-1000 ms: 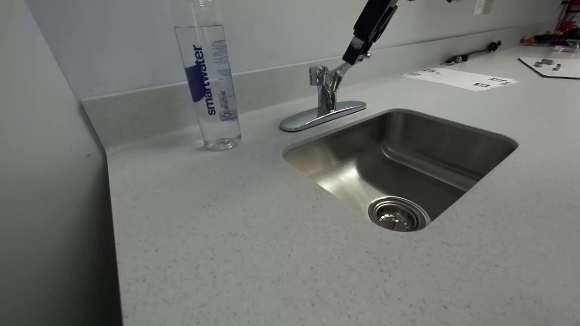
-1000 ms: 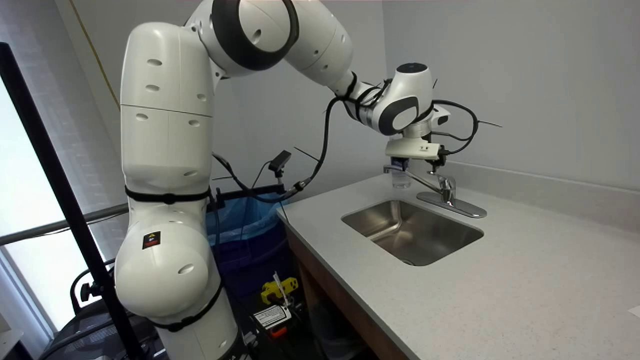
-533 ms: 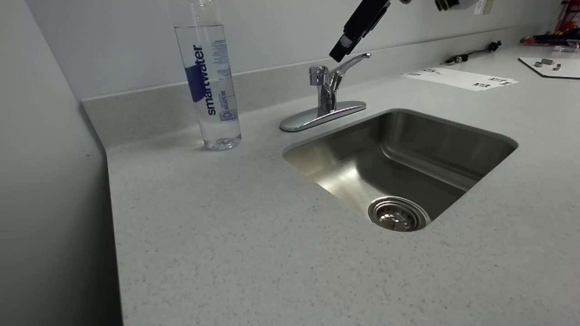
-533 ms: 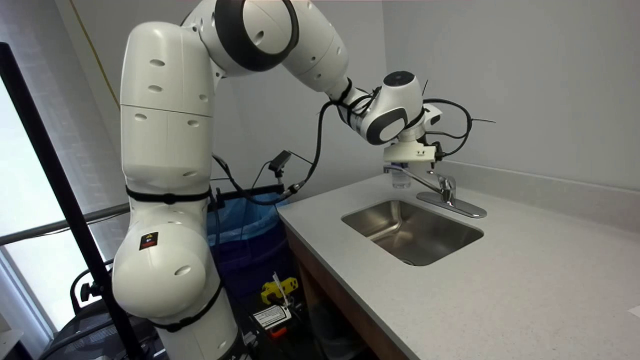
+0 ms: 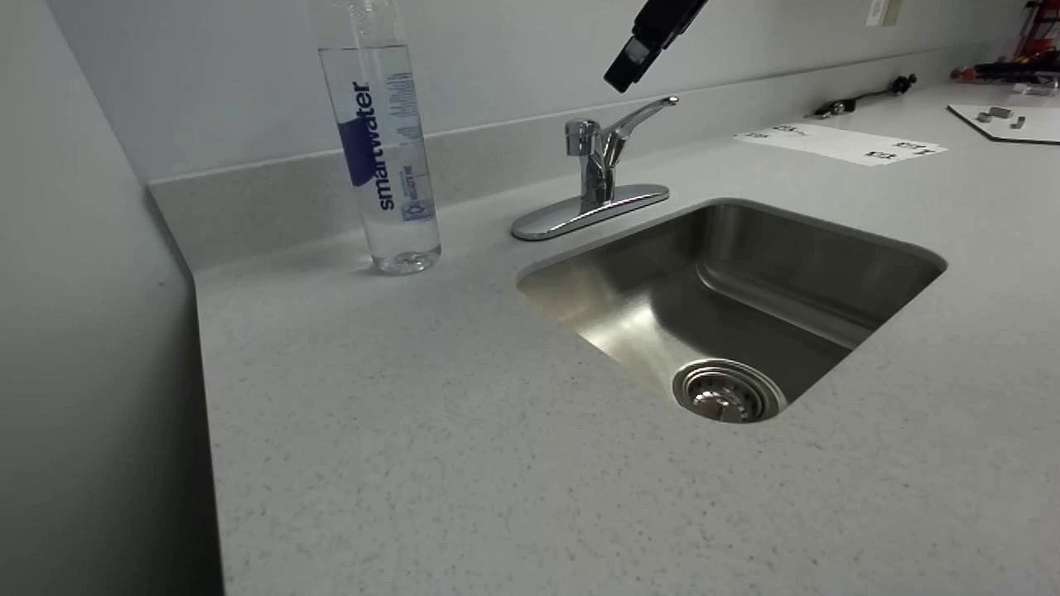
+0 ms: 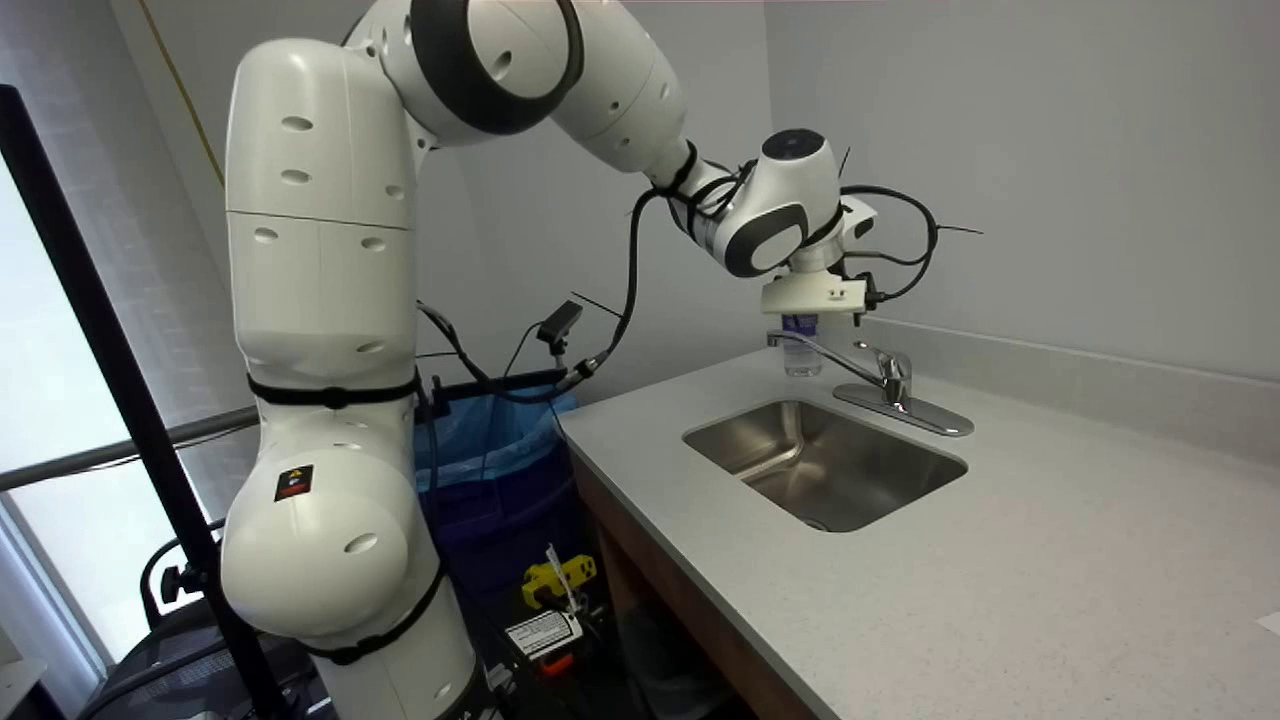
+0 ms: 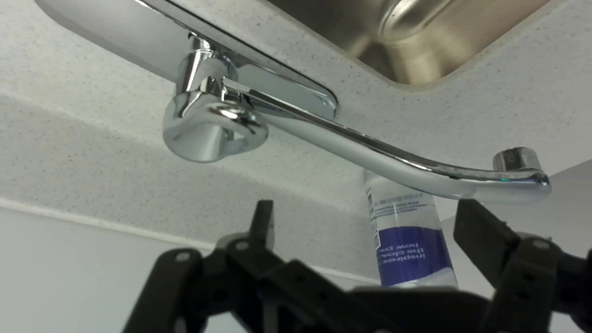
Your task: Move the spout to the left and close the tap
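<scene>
The chrome tap (image 5: 598, 174) stands behind the sink on an oval base plate; it shows in an exterior view (image 6: 897, 385) and the wrist view (image 7: 203, 120). Its lever handle (image 5: 642, 117) slants up from the body. The long spout (image 7: 370, 152) reaches past the sink's corner toward the bottle, and in an exterior view (image 6: 830, 355) it points left. My gripper (image 7: 365, 219) is open with nothing between its fingers. It hovers above the tap, apart from the lever handle; its finger shows in an exterior view (image 5: 629, 68). In an exterior view (image 6: 857, 318) most of it is hidden.
A clear water bottle (image 5: 385, 165) with a blue label stands beside the tap; it also shows behind the spout in the wrist view (image 7: 409, 249). The steel sink (image 5: 729, 281) is in front of the tap. The wall (image 6: 1020, 180) rises behind it. A paper sheet (image 5: 836, 145) lies further along.
My gripper, which overlapped the lever handle a second ago, has risen above it and moved left in both exterior views. The spout, lever handle and bottle look unmoved.
</scene>
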Controlling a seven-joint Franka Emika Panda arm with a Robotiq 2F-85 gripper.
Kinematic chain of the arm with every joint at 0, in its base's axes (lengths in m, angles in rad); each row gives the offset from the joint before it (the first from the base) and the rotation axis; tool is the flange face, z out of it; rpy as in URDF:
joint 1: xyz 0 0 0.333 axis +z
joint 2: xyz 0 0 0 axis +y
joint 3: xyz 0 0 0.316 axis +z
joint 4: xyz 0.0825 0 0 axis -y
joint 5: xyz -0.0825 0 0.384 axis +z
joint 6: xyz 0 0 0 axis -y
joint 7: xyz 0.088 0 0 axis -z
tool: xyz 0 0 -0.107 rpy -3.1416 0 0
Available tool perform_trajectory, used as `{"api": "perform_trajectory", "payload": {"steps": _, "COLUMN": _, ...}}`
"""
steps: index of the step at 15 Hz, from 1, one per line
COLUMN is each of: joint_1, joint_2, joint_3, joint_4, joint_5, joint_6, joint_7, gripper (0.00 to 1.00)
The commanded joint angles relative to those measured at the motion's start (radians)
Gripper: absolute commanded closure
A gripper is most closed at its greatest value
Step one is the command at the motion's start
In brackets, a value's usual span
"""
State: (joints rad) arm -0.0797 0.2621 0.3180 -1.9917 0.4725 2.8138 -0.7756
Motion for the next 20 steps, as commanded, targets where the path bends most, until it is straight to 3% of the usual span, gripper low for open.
{"api": "perform_trajectory", "payload": {"steps": 1, "joint_1": 0.010, "joint_2": -0.102, "joint_3": -0.051, "joint_4": -0.010, "joint_5": -0.056, "joint_6": -0.190, "joint_7": 0.096, "gripper": 0.00}}
{"api": "perform_trajectory", "payload": {"steps": 4, "joint_1": 0.020, "joint_2": -0.163, "joint_3": -0.091, "joint_4": 0.024, "joint_5": -0.060, "joint_6": -0.357, "joint_7": 0.137, "gripper": 0.00}}
{"api": "perform_trajectory", "payload": {"steps": 7, "joint_1": 0.038, "joint_2": -0.211, "joint_3": -0.129, "joint_4": 0.034, "joint_5": -0.045, "joint_6": -0.434, "joint_7": 0.148, "gripper": 0.00}}
{"api": "perform_trajectory", "payload": {"steps": 20, "joint_1": 0.067, "joint_2": -0.352, "joint_3": -0.252, "joint_4": 0.007, "joint_5": -0.058, "joint_6": -0.494, "joint_7": 0.152, "gripper": 0.00}}
